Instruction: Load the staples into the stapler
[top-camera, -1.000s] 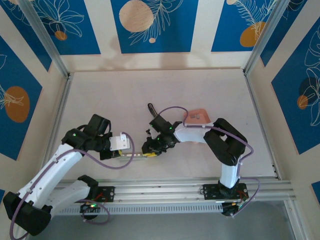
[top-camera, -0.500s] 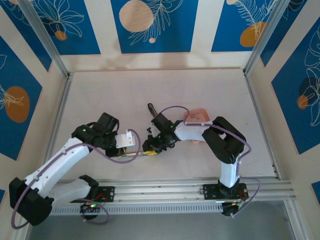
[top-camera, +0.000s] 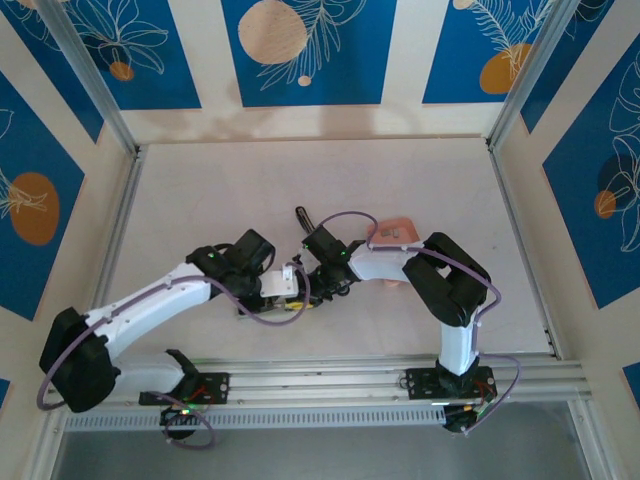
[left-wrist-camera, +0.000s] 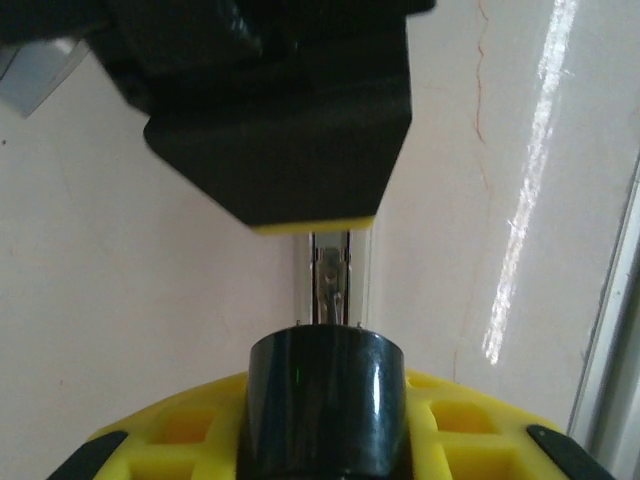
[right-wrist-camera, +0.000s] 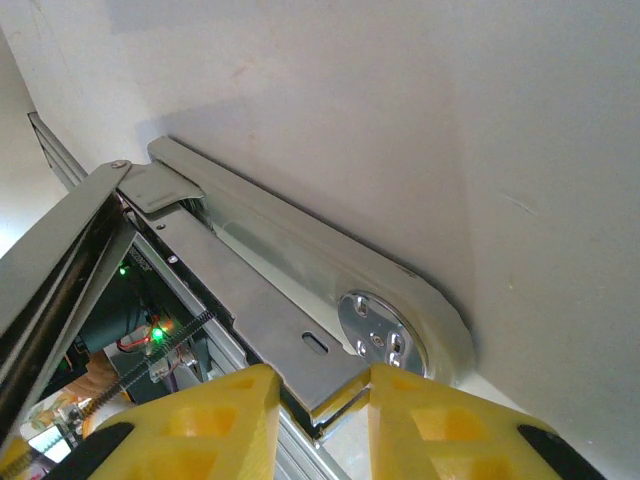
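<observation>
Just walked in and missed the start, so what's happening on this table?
Two robot arms meet over an opened stapler mid-table. The right gripper pinches its metal end, while the left gripper sits close opposite, facing the open channel. The staples lie in a pink tray behind the right arm; whether any are loaded is unclear.

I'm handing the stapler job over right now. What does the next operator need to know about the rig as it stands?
Left gripper: above the magazine channel of the open stapler. A black rounded part sits between its fingers; grip unclear.
Right gripper: closed on the stapler's front end.
Staples: in the pink tray, beside the right arm.
Done: stapler opened.
Left: can't tell whether a strip is in the channel; load staples, then close the stapler.
</observation>
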